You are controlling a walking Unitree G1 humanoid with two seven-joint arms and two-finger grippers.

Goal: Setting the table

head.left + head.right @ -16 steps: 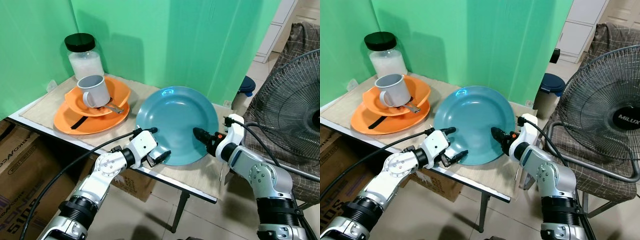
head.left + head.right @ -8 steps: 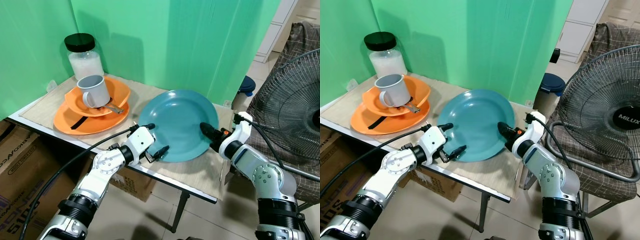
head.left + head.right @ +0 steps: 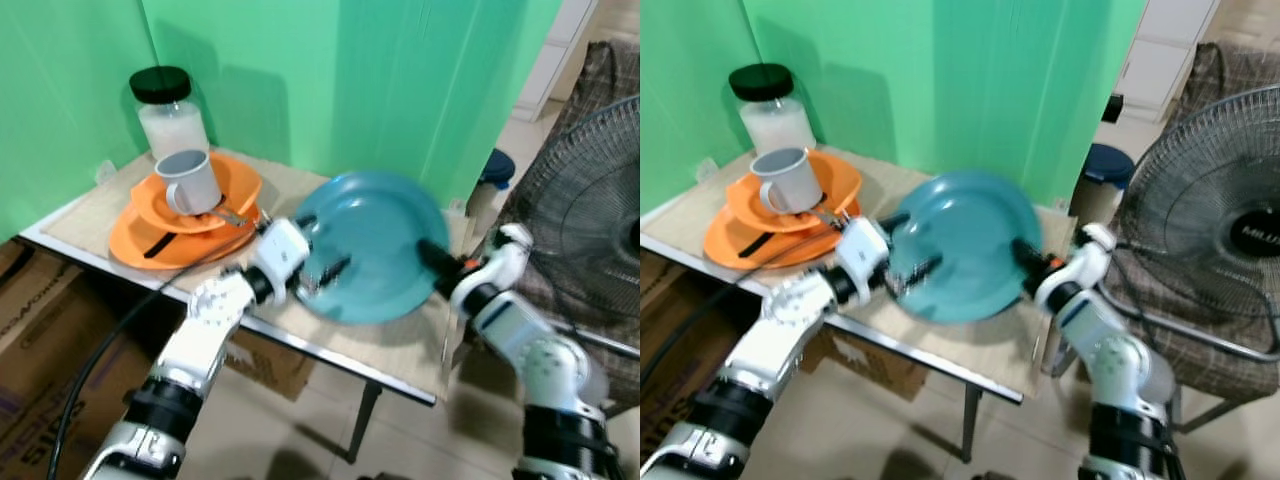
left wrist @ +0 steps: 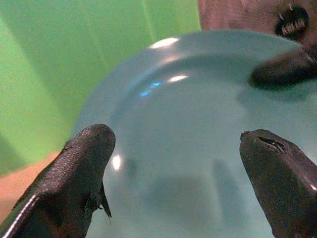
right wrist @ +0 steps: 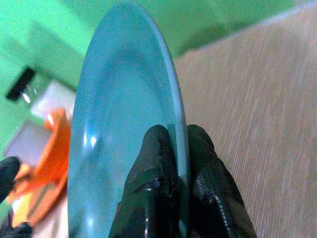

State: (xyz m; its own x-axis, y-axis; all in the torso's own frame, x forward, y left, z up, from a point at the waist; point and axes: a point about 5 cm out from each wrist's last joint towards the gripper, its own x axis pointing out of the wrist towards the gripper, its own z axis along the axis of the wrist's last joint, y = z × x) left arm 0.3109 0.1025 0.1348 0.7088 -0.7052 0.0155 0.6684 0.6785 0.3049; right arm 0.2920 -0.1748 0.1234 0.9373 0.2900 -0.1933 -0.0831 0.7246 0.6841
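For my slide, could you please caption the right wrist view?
Right claw pinching the rim of the round teal plate, tilted above the beige table.

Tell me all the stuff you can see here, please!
Blue plate: one, teal blue, tilted up above the table's right half, held at its rim.
Orange plates: two, orange, stacked on the table's left part.
Mug: one, grey, standing upright on the orange plates.
Jar: one, clear with black lid and white contents, behind the orange plates.
Table: one, beige top, against the green wall.
Fan: one, dark wire grille, on the right.
Cardboard boxes: brown, under the table.
Right gripper: one, black fingers pinching the blue plate's rim.
Left gripper: one, black fingers spread at the blue plate's near face.
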